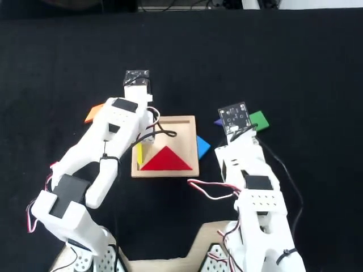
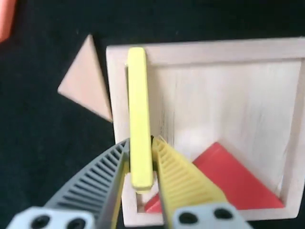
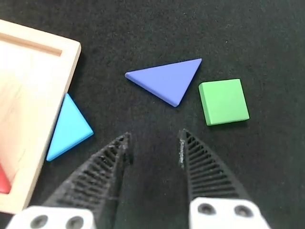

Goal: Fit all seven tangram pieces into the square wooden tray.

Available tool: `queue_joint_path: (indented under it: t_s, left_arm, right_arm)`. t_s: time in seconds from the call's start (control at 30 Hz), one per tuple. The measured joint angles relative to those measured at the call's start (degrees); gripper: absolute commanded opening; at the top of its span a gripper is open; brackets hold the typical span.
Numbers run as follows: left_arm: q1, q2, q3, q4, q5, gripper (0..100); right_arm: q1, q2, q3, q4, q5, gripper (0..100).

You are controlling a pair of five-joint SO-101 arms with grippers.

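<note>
The square wooden tray [image 1: 191,146] lies between the two arms, with a red triangle [image 1: 165,160] flat in its near part. My left gripper [image 2: 141,164] is shut on a yellow piece [image 2: 139,114] held on edge along the tray's [image 2: 228,51] left inner wall, beside the red triangle [image 2: 233,179]. My right gripper [image 3: 153,143] hangs open over bare cloth, short of a purple-blue triangle [image 3: 167,80] and a green square [image 3: 223,101]. A light blue triangle [image 3: 69,128] lies against the tray's [image 3: 47,109] outer right side.
A plain wooden triangle [image 2: 88,81] rests on the cloth just outside the tray's far left corner. An orange piece [image 1: 92,113] lies left of the left arm. The green square [image 1: 260,120] sits beyond the right arm. Black cloth covers the table.
</note>
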Motion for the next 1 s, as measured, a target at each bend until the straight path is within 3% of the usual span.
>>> queue_joint_path:
  t_s: [0.13, 0.7, 1.0]
  left_arm:
    - [-0.1, 0.1, -1.8, 6.2, -0.2, 24]
    - [1.2, 0.2, -12.0, 15.4, -1.5, 24]
    - [8.7, 0.2, -12.1, 15.8, -1.5, 24]
  right_arm:
    - [0.0, 0.0, 0.0, 0.0, 0.0, 15.8]
    - [0.0, 0.0, 0.0, 0.0, 0.0, 15.8]
    - [0.0, 0.0, 0.0, 0.0, 0.0, 15.8]
